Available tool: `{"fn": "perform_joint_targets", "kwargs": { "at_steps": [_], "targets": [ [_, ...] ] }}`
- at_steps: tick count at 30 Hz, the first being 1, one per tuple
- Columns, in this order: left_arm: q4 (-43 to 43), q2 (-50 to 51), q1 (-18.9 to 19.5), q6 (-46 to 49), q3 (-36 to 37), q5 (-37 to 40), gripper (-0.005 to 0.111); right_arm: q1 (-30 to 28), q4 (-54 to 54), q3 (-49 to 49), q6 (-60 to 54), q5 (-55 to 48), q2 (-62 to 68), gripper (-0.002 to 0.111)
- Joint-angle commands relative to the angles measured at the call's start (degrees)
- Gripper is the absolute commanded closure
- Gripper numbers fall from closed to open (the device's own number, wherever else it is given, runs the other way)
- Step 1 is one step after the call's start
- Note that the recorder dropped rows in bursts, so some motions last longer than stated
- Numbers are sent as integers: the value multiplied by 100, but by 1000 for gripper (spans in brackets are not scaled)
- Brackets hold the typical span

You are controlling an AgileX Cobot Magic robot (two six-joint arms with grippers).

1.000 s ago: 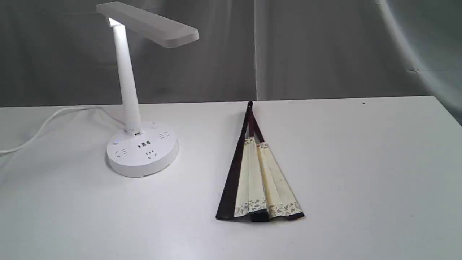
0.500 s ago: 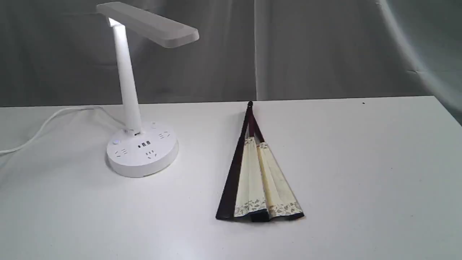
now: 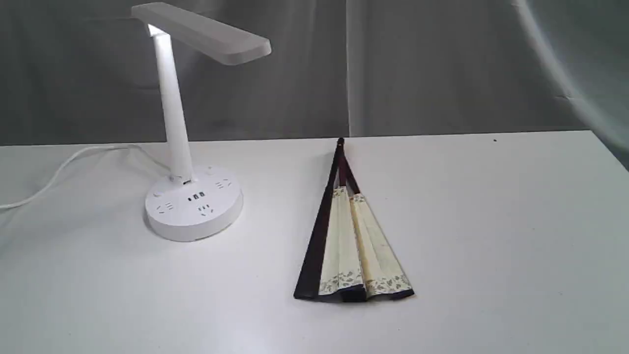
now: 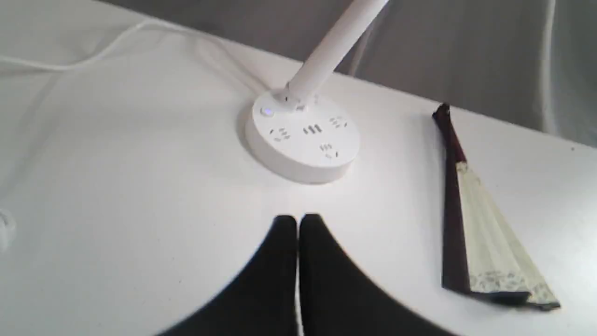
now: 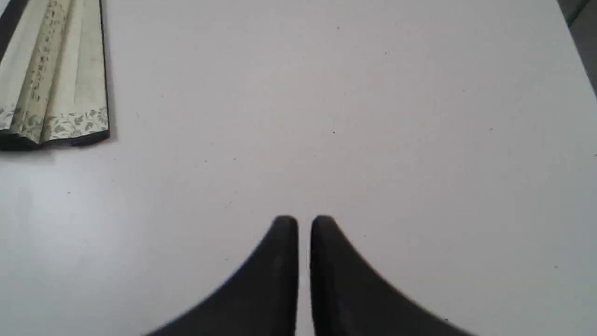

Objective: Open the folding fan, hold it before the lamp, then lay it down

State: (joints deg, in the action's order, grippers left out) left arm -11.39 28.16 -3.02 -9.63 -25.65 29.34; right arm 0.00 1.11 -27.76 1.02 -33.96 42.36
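While the folding fan (image 3: 344, 246) lies centre frame, my left gripper (image 4: 297, 219) and right gripper (image 5: 304, 221) are pressed together, empty.

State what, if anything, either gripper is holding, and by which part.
Nothing is held. The left gripper and the right gripper both have their fingers together with nothing between them, and the folding fan lies apart from both.

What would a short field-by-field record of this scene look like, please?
Fan: cream paper folding fan with dark maroon ribs, barely spread, flat on the white table, untouched
Lamp: white plastic desk lamp with round socket base, upright, apart from the fan
Cord: white cord trailing from the lamp
Left gripper: shut, empty, high over the table, well short of the lamp's base
Right gripper: shut, empty, over bare table
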Motion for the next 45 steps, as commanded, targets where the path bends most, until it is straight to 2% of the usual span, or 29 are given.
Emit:
{"fn": "perform_joint_targets", "kwargs": {
  "at_steps": [1,4,7,18,25,34,40,45],
  "targets": [
    [-34,389,6,421,-187,351,107,0,436,-35,-422,156,151,93],
    [-75,788,6,708,-499,776,107,0,862,-35,-824,195,290,81],
    [-102,1201,6,713,-674,948,107,0,1012,-35,-878,195,459,76],
    [-771,2270,6,1315,-696,1163,107,0,1012,-35,-878,257,941,76],
    [-806,2331,6,1330,-696,1050,107,0,1012,-35,-878,272,941,76],
    [-1509,2355,6,2003,-708,856,107,0,1054,-142,-878,430,965,76],
    [-1509,2971,6,2031,-1104,1198,107,0,1054,-775,-984,-29,1310,76],
    [-1524,3537,-75,2045,-1415,1312,107,0,1054,-900,-984,-18,1626,76]
  ]
}}
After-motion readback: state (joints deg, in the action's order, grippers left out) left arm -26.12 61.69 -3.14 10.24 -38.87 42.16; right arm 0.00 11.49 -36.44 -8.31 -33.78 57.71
